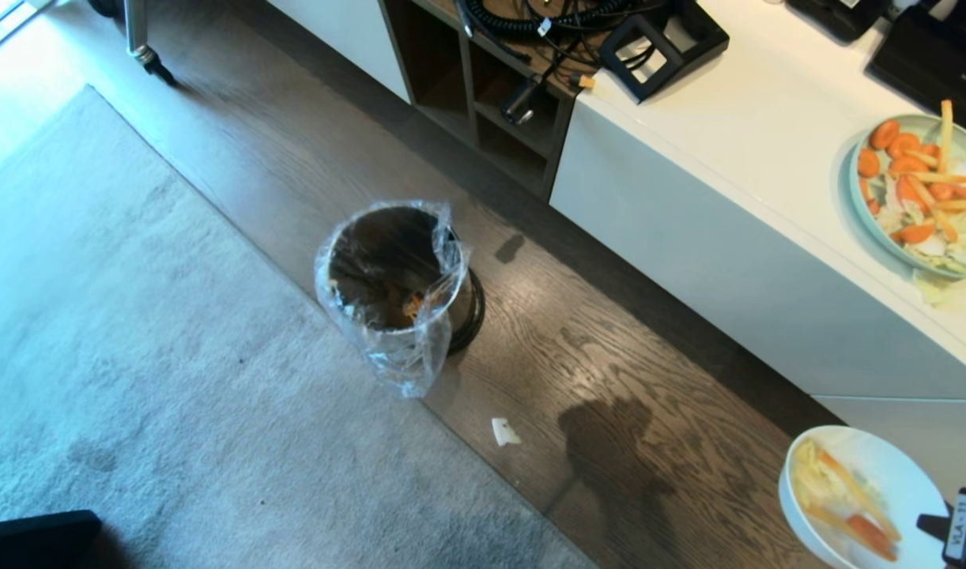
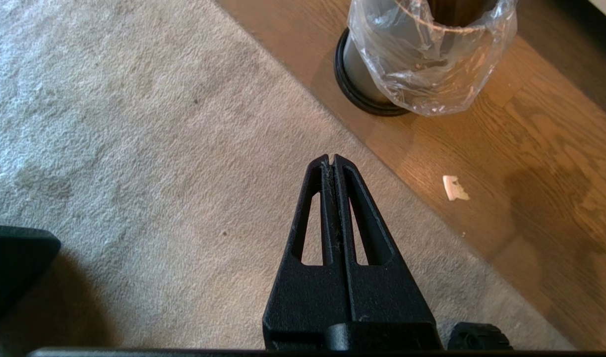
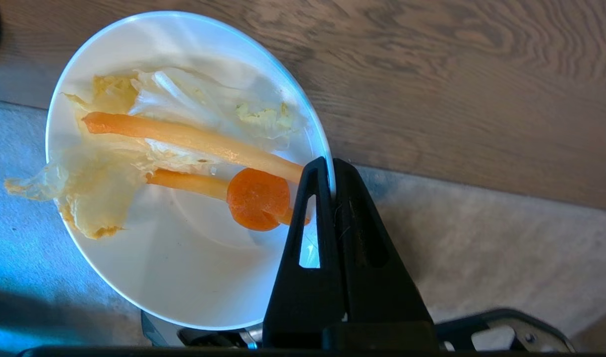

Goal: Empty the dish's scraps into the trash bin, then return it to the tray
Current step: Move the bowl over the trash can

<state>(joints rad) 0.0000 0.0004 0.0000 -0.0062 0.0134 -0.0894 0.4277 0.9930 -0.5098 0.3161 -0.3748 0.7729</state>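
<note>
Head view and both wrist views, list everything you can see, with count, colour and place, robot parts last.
dish: one, white, held over the floor, lower right of head view
scraps: several, pale yellow plus an orange round, in the dish
trash bin: one, dark grey, clear liner, on wood floor
plate: one, blue-green, carrots and pale leaves on it, on white counter
white scrap: one, on floor near bin
rug: one, grey, left of bin
cables: black, on the shelf unit
left hand: shut, empty, over rug
right hand: shut on the dish rim
</note>
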